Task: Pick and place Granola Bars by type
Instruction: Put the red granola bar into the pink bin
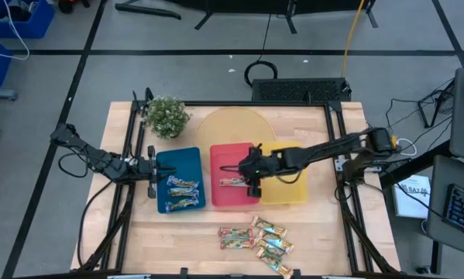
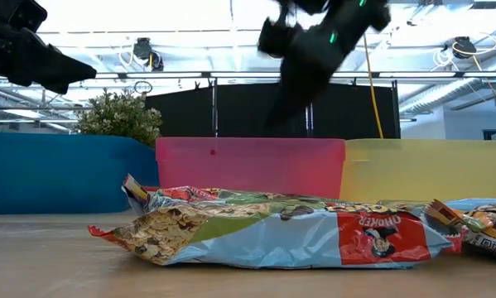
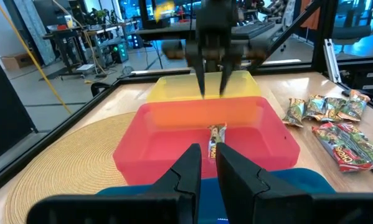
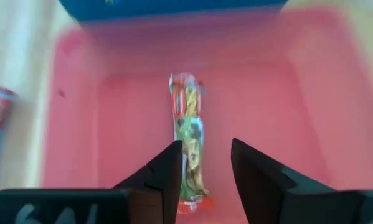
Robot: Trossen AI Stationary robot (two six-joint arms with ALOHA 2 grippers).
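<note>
Landmark for your count: the red tray point(image 1: 233, 200), middle of three on the table point(image 1: 177, 232).

- Red tray: you have one red-green bar point(image 1: 233, 182) lying flat on its floor, touching nothing else. The right gripper point(image 1: 252, 186) hangs just above it, fingers parted to a narrow gap and holding nothing; the bar lies free below them in the right wrist view point(image 4: 188, 134).
- Blue tray point(image 1: 191, 159), touching the red tray's left side: three blue-silver bars point(image 1: 182, 192) lie inside. The left gripper point(image 1: 152, 167) waits at its outer edge, fingers nearly together, nothing between them.
- Yellow tray point(image 1: 293, 194), touching the red tray's right side: the right arm crosses above it and hides much of its floor.
- Loose bars point(image 1: 256, 240): a mixed cluster on bare table in front of the red tray, near the front edge, well apart from all trays.
- Plant point(image 1: 166, 116): behind the blue tray, at the table's back left.
- Woven mat point(image 1: 232, 128): round, behind the red tray, partly under the trays.
</note>
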